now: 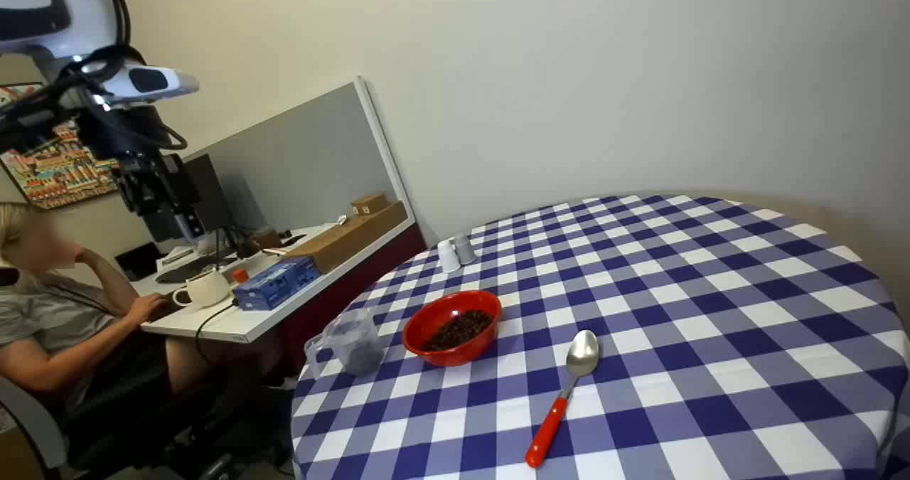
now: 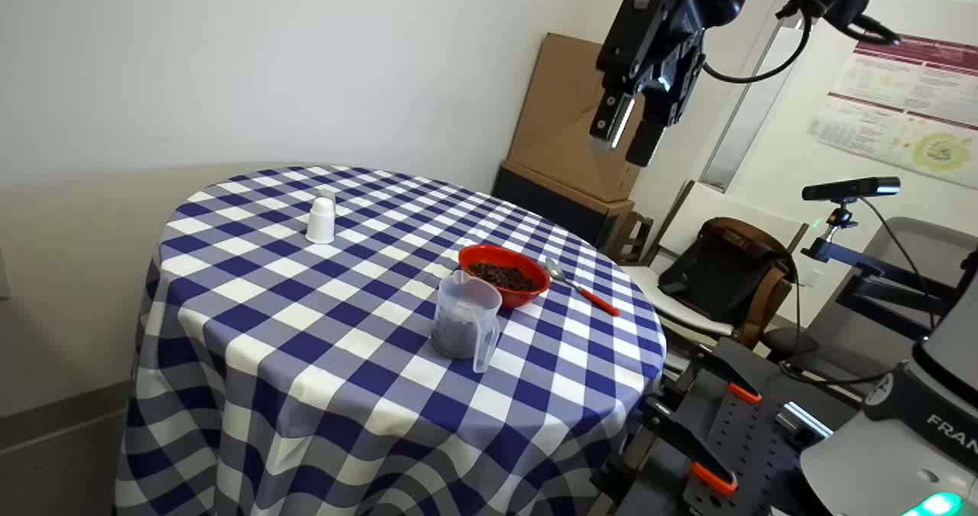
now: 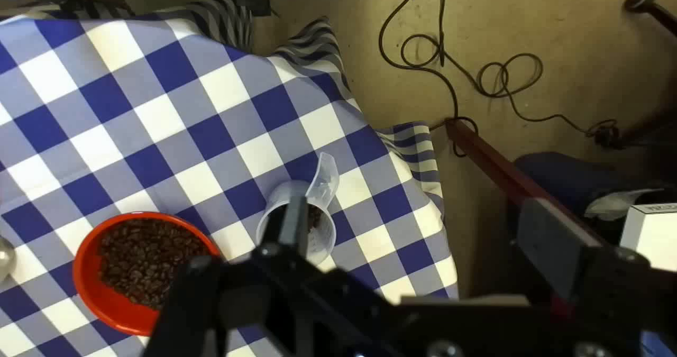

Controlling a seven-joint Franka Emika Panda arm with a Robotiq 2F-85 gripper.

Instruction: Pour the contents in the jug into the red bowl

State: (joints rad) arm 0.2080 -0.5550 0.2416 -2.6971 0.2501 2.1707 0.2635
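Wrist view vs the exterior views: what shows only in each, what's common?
Only the wrist view: loops of dark cable on the floor.

Only the exterior views: a small white container, in both; also a wall picture and a poster, each in an exterior view.

Shared: the red bowl with dark beans in it, the clear jug, the checked tablecloth and the open end effector. The spoon is probably the silver sliver at the wrist view's left edge.

Pale wall (image 1: 604, 96) stretching right of the jaws, in an exterior view | white desk (image 1: 245, 323) there too, lower, behind them | wrist view: tan floor (image 3: 492, 18) spreading beyond them
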